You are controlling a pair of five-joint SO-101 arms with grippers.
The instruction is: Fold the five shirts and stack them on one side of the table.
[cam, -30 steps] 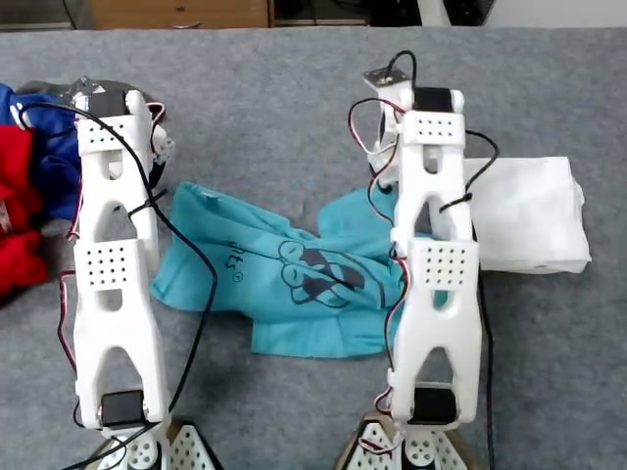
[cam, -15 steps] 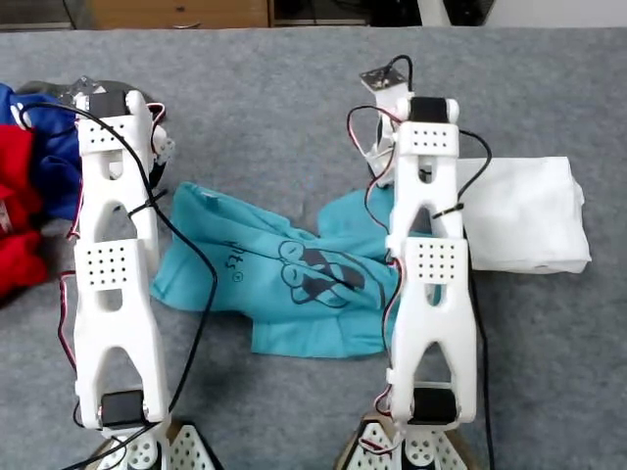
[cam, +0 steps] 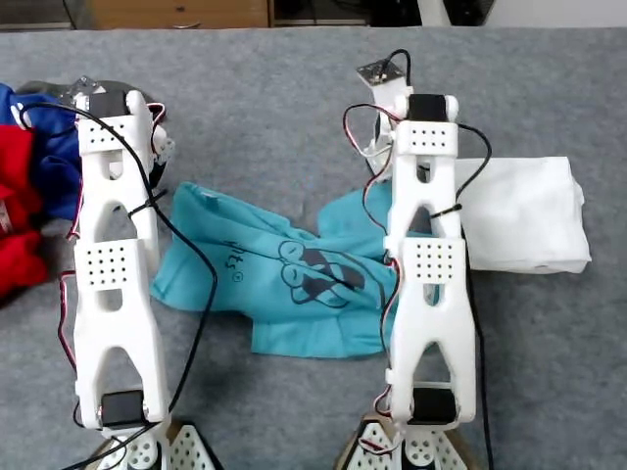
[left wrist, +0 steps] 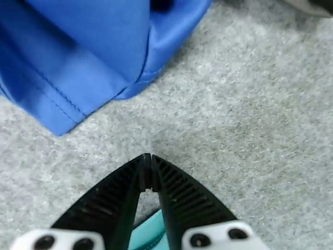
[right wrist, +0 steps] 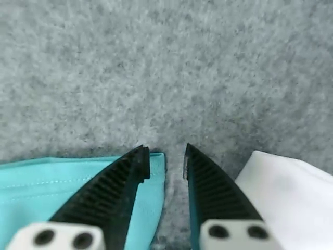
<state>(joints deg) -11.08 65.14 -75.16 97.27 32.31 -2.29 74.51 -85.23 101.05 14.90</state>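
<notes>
High view: slight shift toward 9 o'clock for right hand (right wrist: 166,156), parted and empty over crumpled teal cotton shirt (cam: 294,284); left hand (left wrist: 147,162) clenched, empty, by glossy blue shirt (left wrist: 78,52). Likely lining up a grasp.

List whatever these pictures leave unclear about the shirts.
- High view: the red shirt is cut off by the picture's edge, so its full shape is unknown.
- High view: the right arm covers part of the teal shirt; how that side lies is hidden.
- High view: a grey thing beyond the blue shirt, partly behind the left arm, may or may not be a shirt.
</notes>
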